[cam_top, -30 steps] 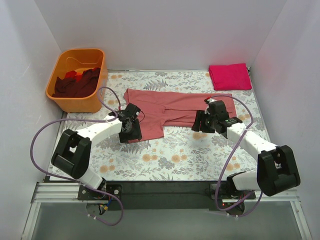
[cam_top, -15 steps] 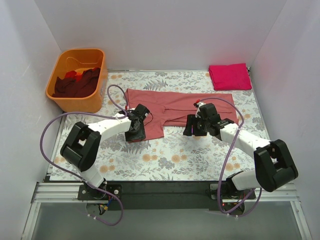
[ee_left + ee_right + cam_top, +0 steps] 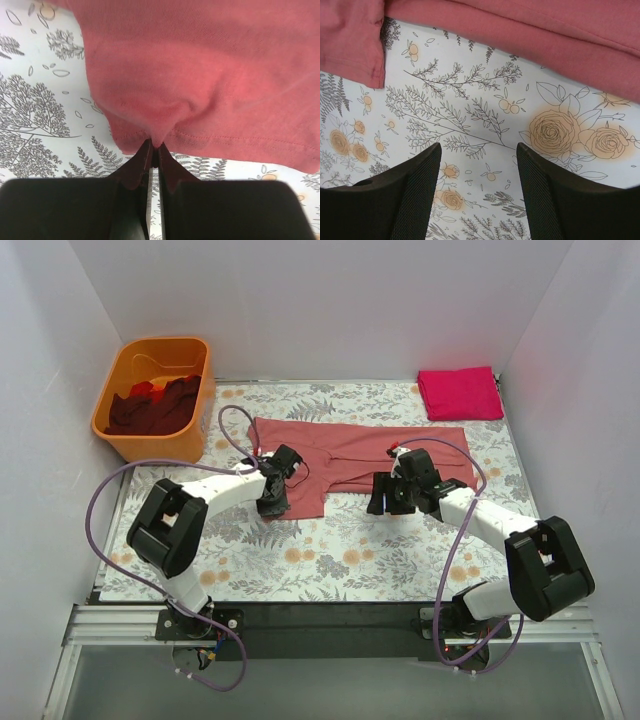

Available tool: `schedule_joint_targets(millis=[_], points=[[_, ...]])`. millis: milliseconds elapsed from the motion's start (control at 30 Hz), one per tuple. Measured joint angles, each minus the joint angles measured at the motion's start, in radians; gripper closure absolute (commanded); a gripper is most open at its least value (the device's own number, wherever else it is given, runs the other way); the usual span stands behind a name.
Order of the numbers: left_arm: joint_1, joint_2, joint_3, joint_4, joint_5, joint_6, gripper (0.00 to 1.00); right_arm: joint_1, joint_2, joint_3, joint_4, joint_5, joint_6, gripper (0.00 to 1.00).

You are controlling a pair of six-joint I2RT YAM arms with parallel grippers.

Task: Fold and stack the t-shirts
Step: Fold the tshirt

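Observation:
A dusty salmon-pink t-shirt (image 3: 340, 455) lies spread across the middle of the floral table cover. My left gripper (image 3: 274, 502) is shut on the near hem of its left part; the left wrist view shows the hem (image 3: 156, 137) pinched into a small ridge between the closed jaws. My right gripper (image 3: 380, 502) hovers open just in front of the shirt's near edge (image 3: 530, 30), with only bare cover between its fingers (image 3: 420, 185). A folded bright magenta t-shirt (image 3: 459, 393) lies at the back right. Dark maroon and red t-shirts (image 3: 152, 405) sit heaped in the orange tub.
The orange plastic tub (image 3: 125, 439) stands at the back left corner. White walls close the table on three sides. Purple cables (image 3: 105, 490) loop from both arms. Floral cover (image 3: 350, 560) shows between the shirt and the arm bases.
The left gripper moved right along the hem and closed on it. The right gripper slid left and nearer, off the shirt's edge, staying open.

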Motion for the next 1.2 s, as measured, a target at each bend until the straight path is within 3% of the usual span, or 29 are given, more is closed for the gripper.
schedule_joint_targets(millis=[167,433,700,900,1200], points=[[0.006,0.031,0.132,-0.014,-0.029,0.049,1.0,0.0,0.006,0.0,-0.003,0.019,-0.017,0.31],[0.085,0.232,0.502,0.027,-0.055,0.141,1.0,0.0,0.006,0.003,-0.024,0.083,-0.053,0.32],[0.156,0.441,0.725,0.065,-0.054,0.216,1.0,0.0,0.014,0.055,-0.053,0.138,-0.1,0.42],[0.181,0.535,0.851,0.101,-0.047,0.235,1.0,-0.001,0.1,0.158,-0.053,0.17,-0.13,0.49],[0.187,0.556,0.889,0.167,-0.016,0.24,1.0,-0.04,0.257,0.29,-0.051,0.166,-0.169,0.5]])
